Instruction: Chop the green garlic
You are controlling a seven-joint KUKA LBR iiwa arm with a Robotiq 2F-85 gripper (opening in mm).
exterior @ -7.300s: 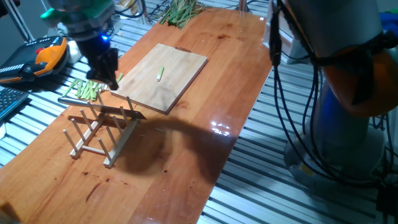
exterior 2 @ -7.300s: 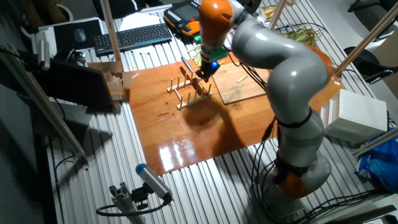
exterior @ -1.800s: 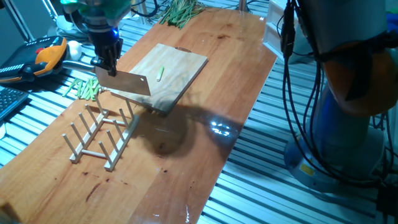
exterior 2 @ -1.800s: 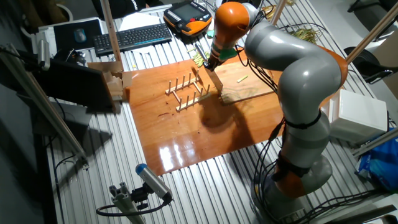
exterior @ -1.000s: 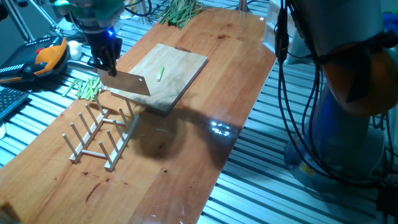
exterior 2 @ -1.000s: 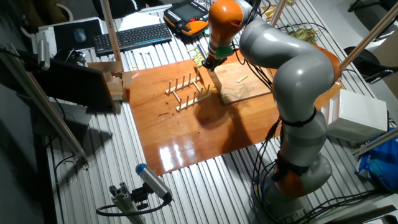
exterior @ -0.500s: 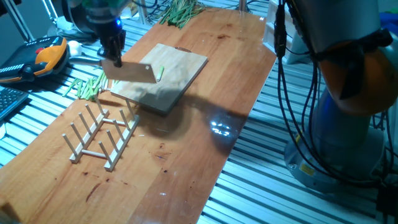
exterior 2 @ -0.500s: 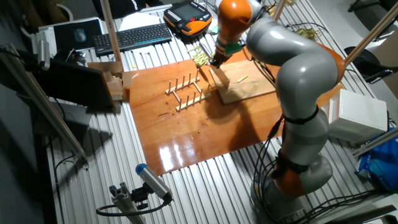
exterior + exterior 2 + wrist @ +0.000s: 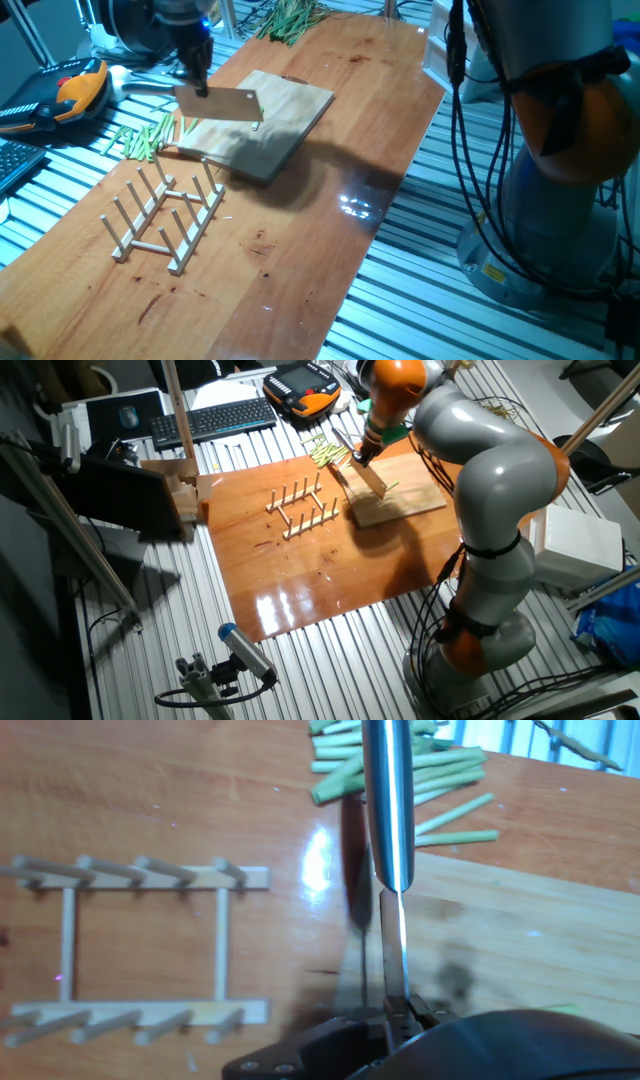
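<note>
My gripper (image 9: 201, 86) is shut on a cleaver (image 9: 221, 104) and holds it above the left part of the wooden cutting board (image 9: 285, 108). The blade hangs broadside over the board. The green garlic is a short pale-green stalk on the board, just right of the blade in the other fixed view (image 9: 391, 487). In the first fixed view the blade hides only part of it. In the hand view the gripper (image 9: 400, 1016) clamps the cleaver (image 9: 388, 810), seen edge-on, over the board's edge (image 9: 520, 935).
A heap of cut green sticks (image 9: 143, 140) lies left of the board, also in the hand view (image 9: 420, 768). A wooden peg rack (image 9: 165, 215) stands in front of it. Long dark-green stalks (image 9: 291, 17) lie at the far end. An orange pendant (image 9: 72, 92) is at the left.
My gripper has carried the cleaver from beside the rack and the green heap away to the right, over the cutting board, and now stands close to the stalk.
</note>
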